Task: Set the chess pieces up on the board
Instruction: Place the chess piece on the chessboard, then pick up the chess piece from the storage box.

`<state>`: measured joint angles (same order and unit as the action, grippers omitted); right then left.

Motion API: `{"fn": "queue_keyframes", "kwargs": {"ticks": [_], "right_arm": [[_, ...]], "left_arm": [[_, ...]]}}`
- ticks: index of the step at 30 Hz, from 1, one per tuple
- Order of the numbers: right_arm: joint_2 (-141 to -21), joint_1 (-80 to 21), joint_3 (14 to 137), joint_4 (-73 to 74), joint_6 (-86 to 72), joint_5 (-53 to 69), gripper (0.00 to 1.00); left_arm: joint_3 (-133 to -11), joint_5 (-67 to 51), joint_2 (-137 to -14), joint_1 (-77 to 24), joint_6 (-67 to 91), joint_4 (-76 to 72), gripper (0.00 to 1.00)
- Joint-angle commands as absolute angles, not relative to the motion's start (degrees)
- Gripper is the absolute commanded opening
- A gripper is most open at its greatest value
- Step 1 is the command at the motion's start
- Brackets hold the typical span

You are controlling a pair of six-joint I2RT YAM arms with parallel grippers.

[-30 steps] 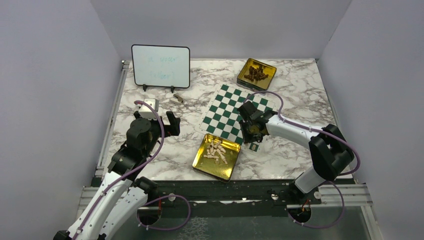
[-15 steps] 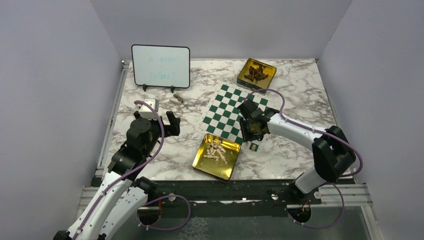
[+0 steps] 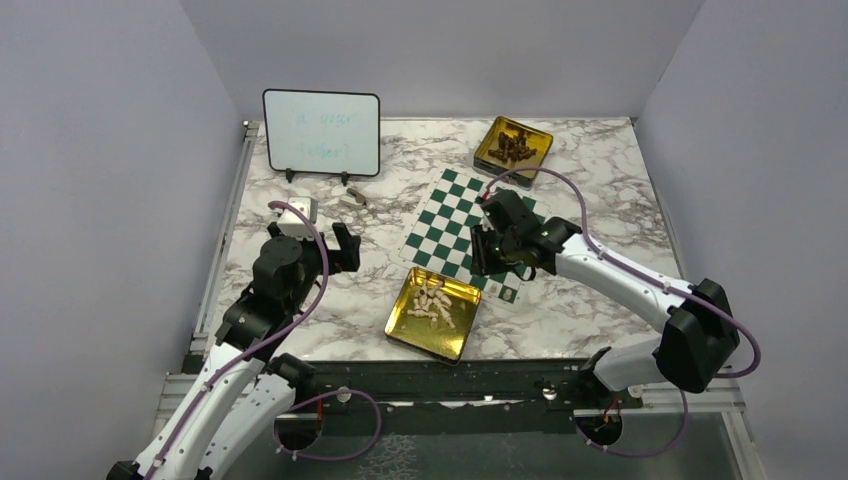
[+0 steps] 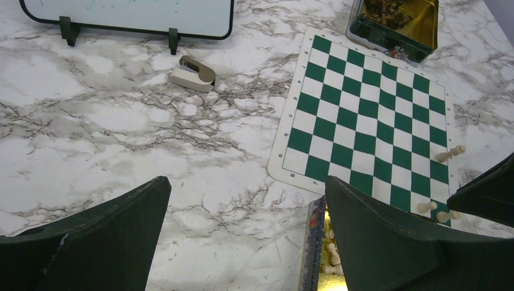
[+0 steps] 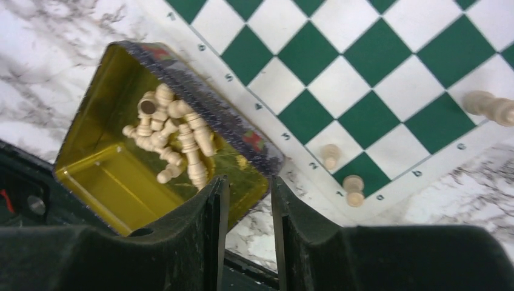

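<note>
The green-and-white board (image 3: 455,225) lies at mid-table. Cream chess pieces (image 3: 432,300) are heaped in a gold tin (image 3: 455,338) at its near edge. In the right wrist view two small pieces (image 5: 330,154) (image 5: 353,189) stand at the board's (image 5: 363,79) near corner and a taller one (image 5: 494,108) stands upright on it. My right gripper (image 5: 248,185) hovers over the tin's corner, jaws a narrow gap apart with nothing between them. My left gripper (image 4: 245,182) hangs wide open over bare marble left of the board (image 4: 363,115).
A black-framed whiteboard (image 3: 321,133) stands at the back left with a small tan clip-like object (image 4: 193,73) in front of it. A second gold tin (image 3: 513,147) with dark pieces sits behind the board. Grey walls close in three sides.
The right gripper has drawn back from the board's near corner and shifted left, its jaws slightly wider, leaving a piece standing there. The left arm has not moved.
</note>
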<state>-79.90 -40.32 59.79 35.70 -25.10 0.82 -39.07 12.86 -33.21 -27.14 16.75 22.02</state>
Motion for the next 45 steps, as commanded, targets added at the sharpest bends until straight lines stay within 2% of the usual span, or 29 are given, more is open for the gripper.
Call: {"fn": "queue_keyframes", "kwargs": {"ticks": [1,11,17,32,45], "right_arm": [[-79.22,-44.36,60.26,32.05,-24.88,3.7,0.36],[-88.64,-57.62,62.73,30.5,-26.96,-2.56,0.36],[-94.7,-62.0,65.74,31.58,-28.27,-5.55,0.36],[-99.37,-64.34,67.15,32.04,-29.19,-7.47,0.34],[-100.9,-64.5,67.27,31.73,-29.08,-7.47,0.28]], "left_arm": [[-40.88,11.87,-32.7,-27.32,18.16,21.45,0.99],[-39.52,13.36,-33.63,-27.32,16.57,21.08,0.99],[-39.29,13.62,-33.17,-27.3,16.23,20.92,0.99],[-39.12,13.86,-31.79,-27.3,16.08,20.63,0.99],[-39.05,13.71,-32.16,-27.32,16.0,20.54,0.99]]}}
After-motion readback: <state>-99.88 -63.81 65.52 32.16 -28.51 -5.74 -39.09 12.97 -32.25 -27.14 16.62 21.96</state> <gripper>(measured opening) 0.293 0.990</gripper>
